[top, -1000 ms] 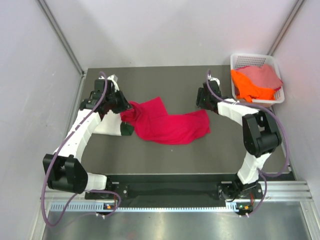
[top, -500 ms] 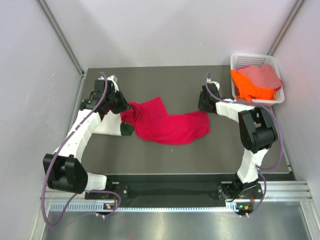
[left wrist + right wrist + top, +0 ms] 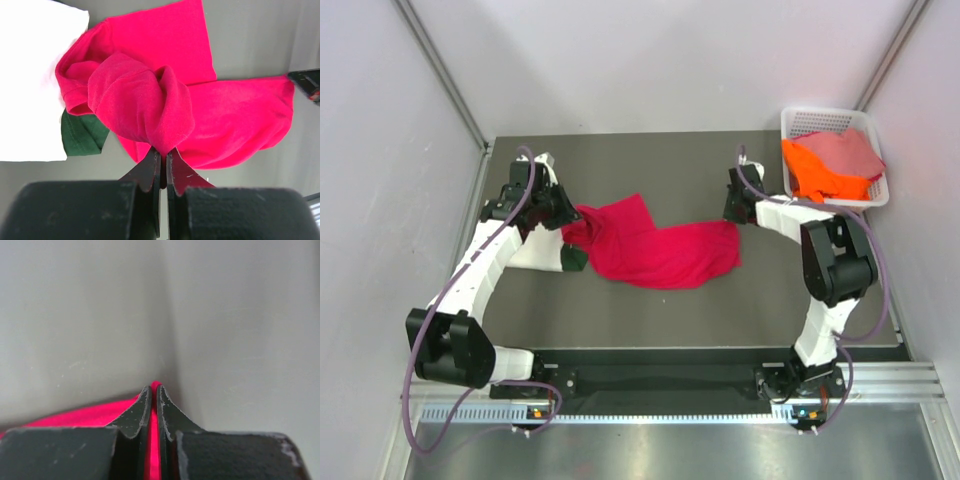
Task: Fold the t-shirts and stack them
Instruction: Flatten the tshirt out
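Now: crimson tee point(image 3: 660, 252) lies rumpled across the middle of the top view, flat on the dark table point(image 3: 650, 165), stretched between the two arms.

Left gripper point(image 3: 163, 151): jaws pressed together on a bunched fold of the crimson tee. In the top view this is the garment's left end, left of frame centre. In the left wrist view the cloth bulges up from the fingertips toward frame centre, and the rest fans out to the upper middle and the right.

Right gripper point(image 3: 153, 387): jaws closed to a thin slit, with a sliver of crimson cloth showing between them. In the top view it sits at the tee's upper right corner, right of frame centre. How deep the cloth sits in the jaws cannot be told.

Cream-white tee point(image 3: 533, 250): lies flat at the left of the top view, partly under the left arm, its edge touching the crimson tee's bunched end.

Dark green cloth point(image 3: 82, 135): a small patch showing where the cream-white tee meets the crimson tee, lower left in the left wrist view.

Basket point(image 3: 810, 117): white lattice, upper right of the top view. It holds the orange tee point(image 3: 820, 175), which spills over its left rim, and the dusty pink tee point(image 3: 848, 150) lying under the orange one.
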Available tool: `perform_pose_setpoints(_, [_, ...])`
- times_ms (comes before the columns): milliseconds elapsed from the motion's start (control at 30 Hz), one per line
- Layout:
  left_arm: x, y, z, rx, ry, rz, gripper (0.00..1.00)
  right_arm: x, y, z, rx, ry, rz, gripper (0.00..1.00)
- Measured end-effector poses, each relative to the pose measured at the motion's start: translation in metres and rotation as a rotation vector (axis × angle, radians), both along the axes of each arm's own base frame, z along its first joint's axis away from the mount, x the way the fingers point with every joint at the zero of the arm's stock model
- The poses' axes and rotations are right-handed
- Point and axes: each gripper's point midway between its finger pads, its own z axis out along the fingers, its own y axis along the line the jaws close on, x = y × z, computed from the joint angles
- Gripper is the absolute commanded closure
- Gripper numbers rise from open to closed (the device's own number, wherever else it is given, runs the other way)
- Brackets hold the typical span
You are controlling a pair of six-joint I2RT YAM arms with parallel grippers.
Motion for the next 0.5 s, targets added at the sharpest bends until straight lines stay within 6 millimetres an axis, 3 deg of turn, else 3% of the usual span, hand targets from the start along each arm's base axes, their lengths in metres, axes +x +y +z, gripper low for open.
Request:
perform_pose_setpoints(100, [0.0, -0.001, 0.0, -0.004, 0.001, -0.004, 1.0, 0.008, -0.009, 0.028, 0.023, -0.017, -0.018, 1.0])
perform_pose_setpoints(200, [-0.001, -0.001, -0.001, -0.003, 0.005, -0.004, 1.0, 0.025, -0.019, 0.076, 0.055, -0.101, -0.043, 1.0])
perform_pose_setpoints(233, [-0.001, 0.0, -0.001, 0.0, 0.006, -0.002, 1.0, 0.031, -0.028, 0.115, 0.075, -0.177, -0.061, 1.0])
perform_pose_setpoints(267, [-0.001, 0.0, -0.001, 0.003, 0.005, 0.001, 1.0, 0.031, -0.035, 0.14, 0.092, -0.231, -0.071, 1.0])
perform_pose_setpoints(400, [-0.002, 0.003, -0.004, 0.02, 0.01, 0.008, 1.0, 0.007, -0.07, 0.239, 0.18, -0.444, -0.101, 1.0])
perform_pose_setpoints(500, [-0.005, 0.006, -0.008, 0.037, 0.018, 0.014, 1.0, -0.018, -0.102, 0.28, 0.21, -0.563, -0.144, 1.0])
